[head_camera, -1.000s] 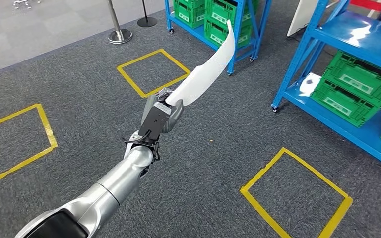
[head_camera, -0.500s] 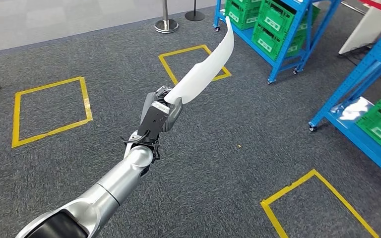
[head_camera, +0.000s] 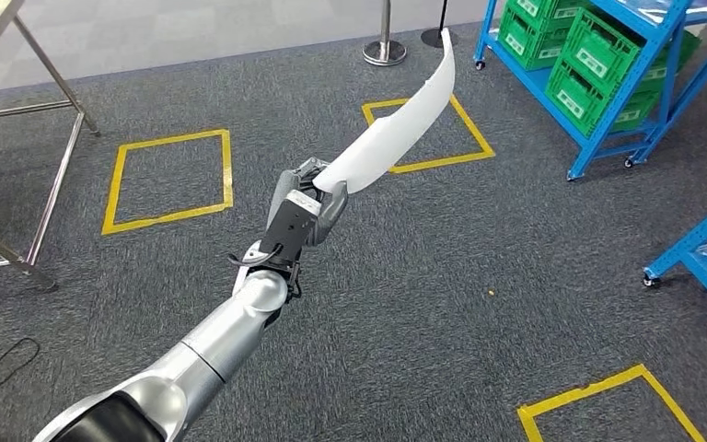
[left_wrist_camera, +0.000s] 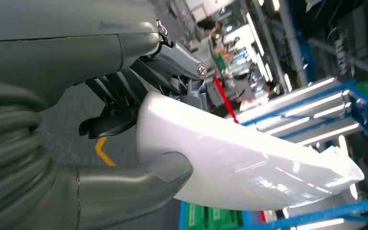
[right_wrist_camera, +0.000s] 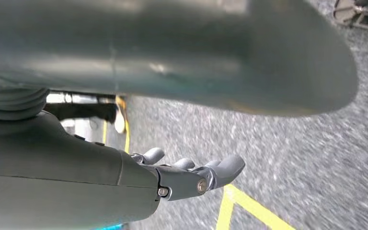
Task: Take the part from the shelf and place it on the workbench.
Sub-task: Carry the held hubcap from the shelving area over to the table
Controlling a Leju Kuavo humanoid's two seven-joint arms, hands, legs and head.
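A long, curved white part (head_camera: 396, 124) is held out over the grey carpet (head_camera: 423, 304), running from the centre of the head view up toward the upper right. At the upper right of that frame a blue shelf (head_camera: 608, 92) with green crates (head_camera: 589, 64) is seen; a metal frame on legs (head_camera: 37, 120), possibly the workbench, stands at the upper left. Yellow tape squares (head_camera: 168, 180) are marked on the floor between them.

The greatest risk is judged to lie in the part's length: it is gripped at one end only, so its weight acts well away from the hold, and it could be levered loose or twisted in the fingers by a sway of the body. Its far tip could also be knocked against the shelf posts or the metal frame during a turn.

The part's near end is clamped by the left hand (head_camera: 302, 204), the thumb (left_wrist_camera: 139, 179) pressed on one face and the fingers (left_wrist_camera: 112, 120) curled on the other. The right hand (right_wrist_camera: 191, 177) is hung over the floor, fingers loosely spread, nothing held.
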